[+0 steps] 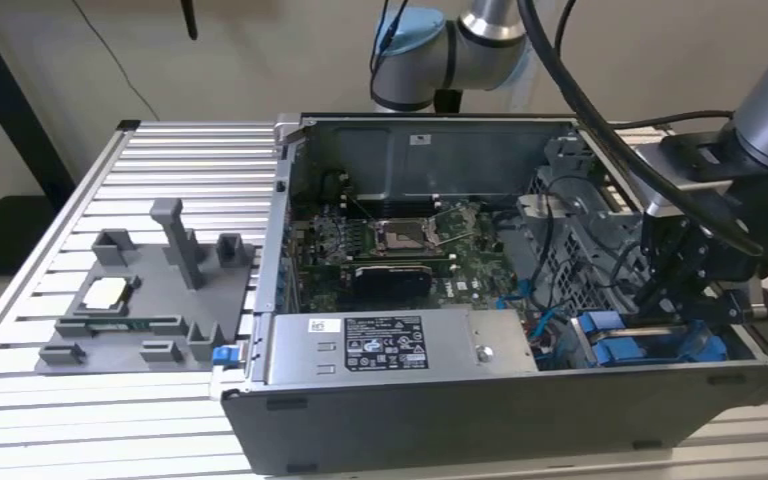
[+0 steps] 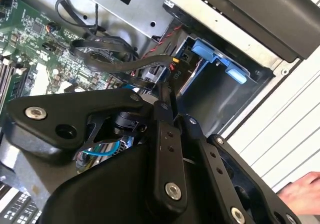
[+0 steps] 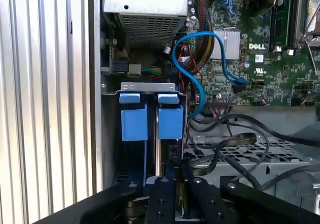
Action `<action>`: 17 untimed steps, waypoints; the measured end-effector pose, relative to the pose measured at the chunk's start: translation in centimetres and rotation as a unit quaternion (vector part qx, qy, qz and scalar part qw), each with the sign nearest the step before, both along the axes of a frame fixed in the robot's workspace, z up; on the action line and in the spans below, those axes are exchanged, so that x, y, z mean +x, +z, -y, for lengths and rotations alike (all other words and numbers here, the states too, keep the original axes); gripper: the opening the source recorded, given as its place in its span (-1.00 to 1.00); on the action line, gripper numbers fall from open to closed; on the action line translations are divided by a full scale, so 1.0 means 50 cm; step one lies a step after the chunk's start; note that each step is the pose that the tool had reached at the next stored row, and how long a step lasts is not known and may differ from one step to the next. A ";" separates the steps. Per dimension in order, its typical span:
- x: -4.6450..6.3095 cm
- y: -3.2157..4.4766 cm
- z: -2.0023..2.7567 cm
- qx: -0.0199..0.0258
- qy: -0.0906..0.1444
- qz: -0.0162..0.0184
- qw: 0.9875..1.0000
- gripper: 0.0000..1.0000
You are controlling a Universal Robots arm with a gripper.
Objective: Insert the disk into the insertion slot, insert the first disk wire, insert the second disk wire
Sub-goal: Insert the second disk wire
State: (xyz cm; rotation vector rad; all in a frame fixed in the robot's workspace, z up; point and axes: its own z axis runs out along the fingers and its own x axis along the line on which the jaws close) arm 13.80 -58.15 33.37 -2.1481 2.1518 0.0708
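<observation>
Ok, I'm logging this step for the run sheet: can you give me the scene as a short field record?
case: open PC case on a ribbed table
arm: tool down inside the case, at the insertion slot
slot contents: two blue carriers side by side
wiring: blue cable looping beside the slot
table extra: grey fixture, exterior view's left of the case

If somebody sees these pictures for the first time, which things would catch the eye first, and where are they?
Probably the bright blue carrier fronts, standing side by side in the grey drive bay at the corner of the open PC case. The black gripper hangs right over them, on the exterior view's right. Next comes the light blue cable, curving over the green motherboard in the first wrist view.
</observation>
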 end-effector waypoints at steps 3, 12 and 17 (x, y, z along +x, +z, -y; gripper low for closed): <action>0.000 -0.008 0.0001 0.002 0.000 0.000 1.000 -0.65; 0.000 0.032 0.0004 0.005 0.000 0.000 1.000 -0.56; 0.000 0.046 0.0003 0.005 0.000 0.000 1.000 -0.56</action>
